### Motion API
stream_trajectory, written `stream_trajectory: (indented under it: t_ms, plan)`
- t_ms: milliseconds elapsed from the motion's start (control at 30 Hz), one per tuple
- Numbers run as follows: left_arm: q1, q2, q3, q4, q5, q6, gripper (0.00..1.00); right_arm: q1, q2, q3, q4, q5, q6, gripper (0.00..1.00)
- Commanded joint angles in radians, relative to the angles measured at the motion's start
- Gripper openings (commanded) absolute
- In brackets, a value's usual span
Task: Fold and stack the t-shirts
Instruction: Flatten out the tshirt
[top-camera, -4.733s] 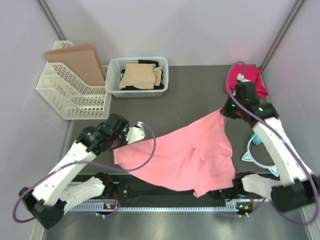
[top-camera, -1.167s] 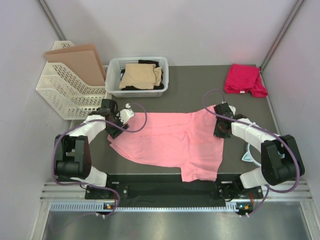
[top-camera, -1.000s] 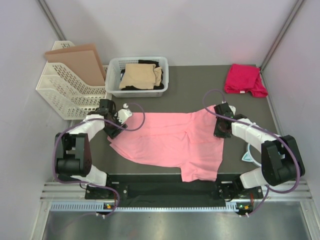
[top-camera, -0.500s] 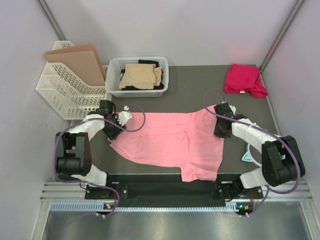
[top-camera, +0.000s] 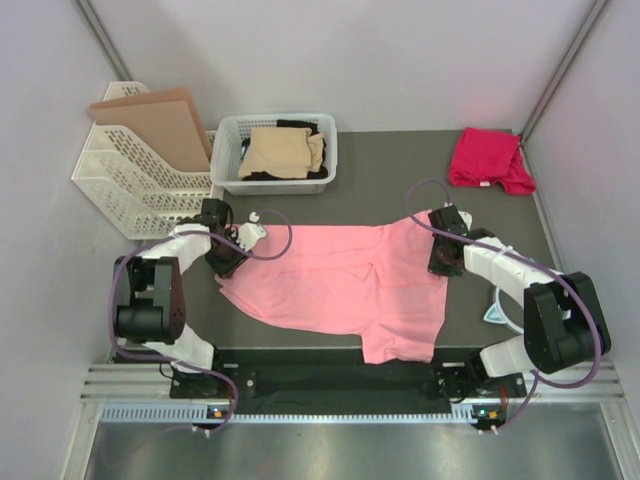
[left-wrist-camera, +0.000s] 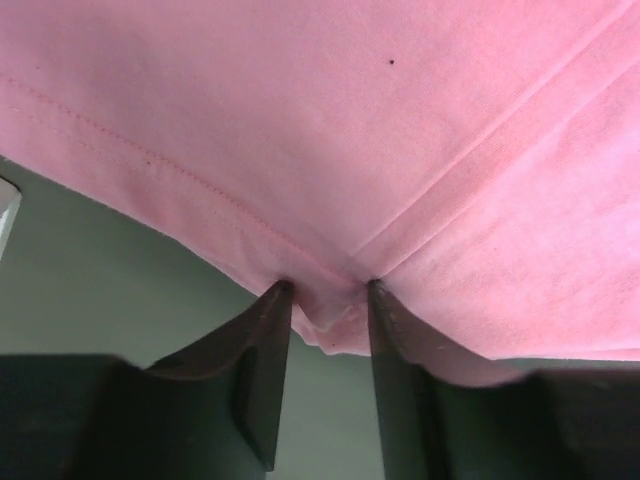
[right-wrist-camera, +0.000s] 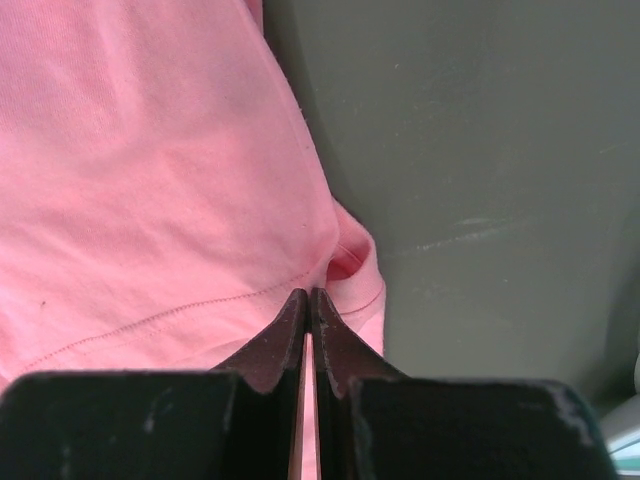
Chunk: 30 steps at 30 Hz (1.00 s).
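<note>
Top external view: pink t-shirt (top-camera: 340, 285) lies spread across the table (top-camera: 390, 190). The right gripper (right-wrist-camera: 308, 298) is clamped on its hemmed edge, while the left gripper (left-wrist-camera: 330, 300) stands part-open astride the opposite hem, apparently not yet pinching.

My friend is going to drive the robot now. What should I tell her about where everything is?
Left pincer: open, tips on either side of the pink shirt's hem.
Right pincer: shut on that shirt's opposite edge.
The pink shirt lies spread on the table, not folded yet.
The red shirt sits at the far right corner.
The tan shirt and black shirt are in the basket.
Left to do: fold the pink shirt, then stack the shirts.
</note>
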<state>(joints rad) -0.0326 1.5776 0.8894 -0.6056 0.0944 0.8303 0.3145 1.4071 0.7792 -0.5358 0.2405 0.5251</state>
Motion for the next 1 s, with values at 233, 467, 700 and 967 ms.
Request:
stream_trajectory:
  t_ms: [233, 467, 700, 967]
  plan:
    - [0.003, 0.075, 0.031, -0.034, 0.028, 0.007, 0.19, 0.011, -0.046, 0.015, 0.007, 0.022, 0.0, 0.0]
    - [0.003, 0.003, 0.083, -0.1, 0.034, 0.015, 0.0, 0.009, -0.086, 0.052, -0.023, 0.026, -0.007, 0.0]
    - [0.003, -0.112, 0.261, -0.235, 0.025, 0.013, 0.0, 0.009, -0.189, 0.153, -0.121, 0.039, -0.037, 0.0]
    - [0.003, -0.235, 0.394, -0.283, -0.021, 0.017, 0.0, 0.011, -0.318, 0.337, -0.249, 0.068, -0.074, 0.0]
